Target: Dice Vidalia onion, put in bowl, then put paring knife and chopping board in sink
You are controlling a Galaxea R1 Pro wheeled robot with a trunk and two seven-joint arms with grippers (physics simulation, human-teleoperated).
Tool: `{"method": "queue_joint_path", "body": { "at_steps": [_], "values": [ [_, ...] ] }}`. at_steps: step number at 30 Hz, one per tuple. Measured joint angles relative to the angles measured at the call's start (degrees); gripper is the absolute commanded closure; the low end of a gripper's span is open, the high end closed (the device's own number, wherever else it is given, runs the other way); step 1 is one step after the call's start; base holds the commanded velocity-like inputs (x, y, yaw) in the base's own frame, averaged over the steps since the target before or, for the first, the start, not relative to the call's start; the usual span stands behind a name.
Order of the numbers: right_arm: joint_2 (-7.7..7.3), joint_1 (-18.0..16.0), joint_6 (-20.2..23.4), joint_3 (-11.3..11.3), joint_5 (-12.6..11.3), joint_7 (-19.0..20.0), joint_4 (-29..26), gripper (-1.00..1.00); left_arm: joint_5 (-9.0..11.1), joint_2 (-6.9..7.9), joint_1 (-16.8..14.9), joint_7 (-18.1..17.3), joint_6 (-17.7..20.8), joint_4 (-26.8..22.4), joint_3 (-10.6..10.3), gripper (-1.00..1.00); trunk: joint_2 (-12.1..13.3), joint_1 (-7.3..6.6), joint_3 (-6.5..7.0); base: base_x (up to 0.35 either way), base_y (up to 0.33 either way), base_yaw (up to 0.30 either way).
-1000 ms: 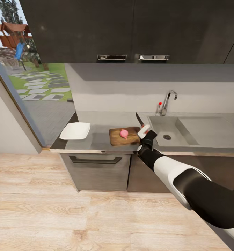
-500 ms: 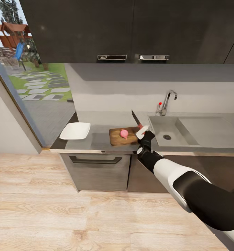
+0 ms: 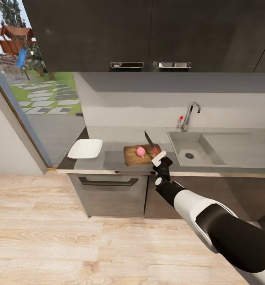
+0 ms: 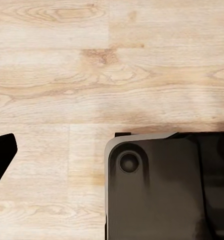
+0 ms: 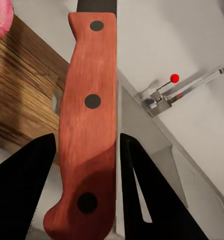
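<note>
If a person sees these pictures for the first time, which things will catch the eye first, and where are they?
First comes the pinkish Vidalia onion, whole, on the dark chopping board near the countertop's front edge, left of the sink. Next is the right gripper, shut on the red-handled paring knife, its blade pointing up just right of the onion. The white bowl sits farther left.

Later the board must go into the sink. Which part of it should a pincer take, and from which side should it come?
Probably the board's short left edge, which faces the bowl, coming from above on that side. That end lies bare, with free countertop beside it. The onion sits mid-board, and the right pincer, holding the knife, crowds the right end.
</note>
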Motion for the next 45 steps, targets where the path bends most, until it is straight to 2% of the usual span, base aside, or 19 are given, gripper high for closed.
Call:
{"method": "queue_joint_path", "body": {
  "at_steps": [8, 10, 11, 12, 13, 17, 23, 29, 35, 45],
  "values": [
    [-0.01, 0.06, -0.13, 0.02, 0.09, -0.21, -0.02, 1.00, 0.01, 0.00, 0.01, 0.01, 0.00, 0.54, 0.00, -1.00, 0.00, 0.00, 0.00, 0.000, 0.174, 0.000],
    [-0.01, 0.05, 0.23, -0.01, 0.77, -0.22, -0.01, 1.00, 0.01, 0.00, -0.01, 0.02, 0.00, 0.58, -0.02, -1.00, 0.00, 0.00, 0.00, 0.000, 0.145, 0.000],
    [0.00, 0.05, 1.23, -0.05, 2.79, -0.21, 0.01, 1.00, 0.00, 0.00, -0.02, 0.02, 0.00, 0.60, -0.02, -1.00, 0.00, 0.00, 0.00, 0.000, 0.078, 0.000],
    [0.00, 0.05, 1.66, -0.07, 3.58, -0.23, 0.02, 1.00, 0.00, 0.00, -0.02, 0.01, 0.00, 0.60, -0.02, -1.00, 0.00, 0.00, 0.00, 0.000, 0.040, 0.000],
    [0.00, 0.04, 2.71, -0.06, 5.36, -0.26, 0.04, 1.00, 0.01, 0.00, -0.01, 0.02, 0.00, 0.61, -0.02, -1.00, 0.00, 0.00, 0.00, 0.000, 0.026, 0.000],
    [0.01, 0.04, 4.46, -0.12, 7.24, -0.47, 0.07, 1.00, 0.00, 0.00, -0.02, 0.03, 0.00, 0.65, -0.04, -1.00, 0.00, 0.00, 0.00, 0.000, 0.009, 0.000],
    [0.01, 0.03, 7.24, -0.28, 7.52, -0.67, 0.11, 1.00, 0.01, 0.00, 0.00, 0.07, 0.00, 0.67, -0.05, -1.00, 0.00, 0.00, 0.00, 0.000, 0.001, 0.000],
    [0.01, 0.03, 8.04, -0.24, 7.55, -2.26, 0.10, 1.00, 0.01, 0.00, 0.00, 0.08, 0.00, 0.69, -0.01, -1.00, 0.00, 0.00, 0.00, 0.000, 0.000, 0.000],
    [0.01, 0.03, 11.25, -0.20, 7.55, -2.86, 0.10, 1.00, 0.02, 0.00, -0.01, 0.08, 0.00, 0.71, 0.00, -1.00, 0.00, 0.00, 0.00, 0.000, 0.000, 0.000],
    [0.01, 0.03, 12.11, -0.19, 7.55, -2.85, 0.10, 1.00, 0.01, 0.00, -0.01, 0.08, 0.00, 0.64, 0.00, -1.00, 0.00, 0.00, -0.21, 0.000, 0.005, 0.018]
  ]
}}
